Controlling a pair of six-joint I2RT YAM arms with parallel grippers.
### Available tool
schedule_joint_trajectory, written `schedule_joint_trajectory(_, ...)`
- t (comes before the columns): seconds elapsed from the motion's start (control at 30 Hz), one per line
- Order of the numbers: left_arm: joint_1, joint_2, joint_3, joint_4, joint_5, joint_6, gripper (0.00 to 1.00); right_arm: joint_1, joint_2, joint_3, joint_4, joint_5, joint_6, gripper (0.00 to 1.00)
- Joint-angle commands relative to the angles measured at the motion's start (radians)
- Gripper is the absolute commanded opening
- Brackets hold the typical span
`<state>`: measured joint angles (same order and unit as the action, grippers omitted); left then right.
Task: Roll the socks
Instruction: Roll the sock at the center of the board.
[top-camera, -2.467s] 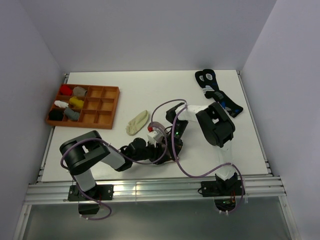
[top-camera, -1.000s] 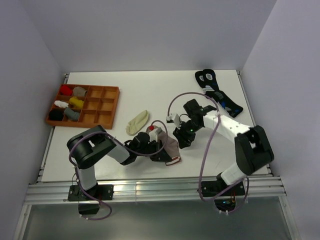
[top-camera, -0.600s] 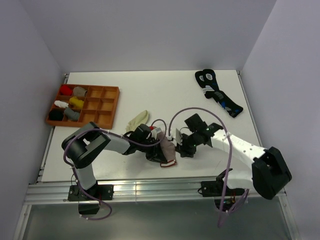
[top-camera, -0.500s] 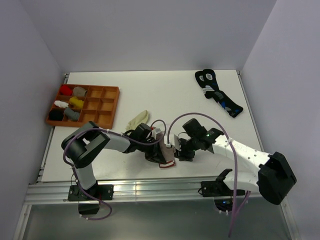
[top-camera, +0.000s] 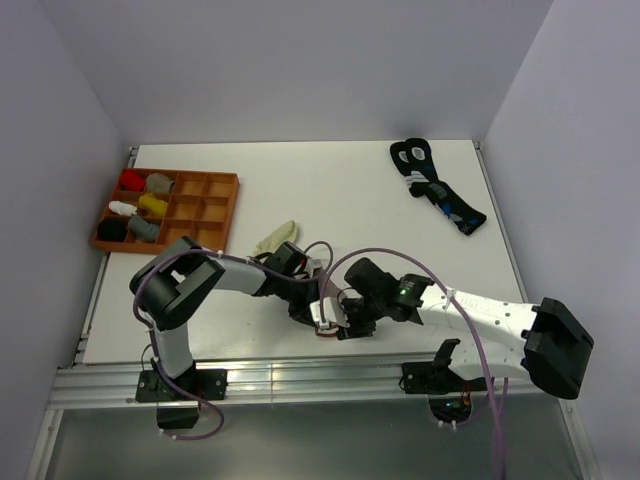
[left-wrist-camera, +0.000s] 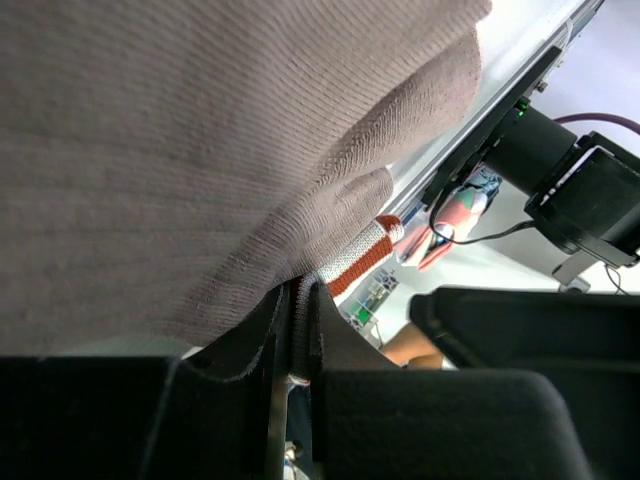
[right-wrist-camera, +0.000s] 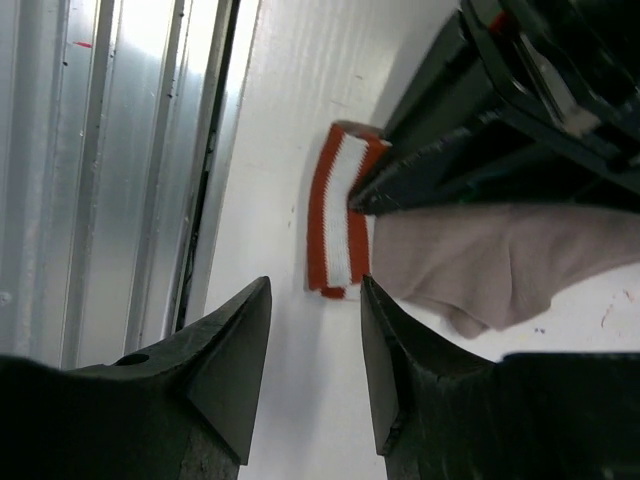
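Taupe sock (right-wrist-camera: 470, 265) | pinched by left pincer (left-wrist-camera: 300, 300) | cuff (right-wrist-camera: 338, 215) facing right pincer (right-wrist-camera: 313, 285)

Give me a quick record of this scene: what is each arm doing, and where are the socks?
Left gripper: shut on the taupe sock
Right gripper: open, over the sock's striped cuff
Cream sock: lying loose by the left arm
Tray: far left, holding small bundles
Black socks: far right
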<state>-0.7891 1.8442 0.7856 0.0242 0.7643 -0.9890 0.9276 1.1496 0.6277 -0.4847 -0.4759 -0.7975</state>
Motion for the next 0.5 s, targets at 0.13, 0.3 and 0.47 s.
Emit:
schedule_joint_trajectory(0.13, 0.007, 0.064, 0.012, -0.049, -0.036, 0.041, 0.0, 0.094, 0.07, -0.01, 0.087, 0.068, 0.021, 0.46)
schedule_joint_trajectory(0.3, 0.013, 0.073, 0.009, -0.032, -0.022, 0.046, 0.0, 0.109, 0.09, -0.013, 0.11, 0.089, 0.029, 0.45)
schedule_joint_trajectory(0.47, 0.019, 0.089, 0.021, -0.032, -0.013, 0.058, 0.0, 0.122, 0.131, 0.003, 0.127, 0.141, 0.038, 0.45)
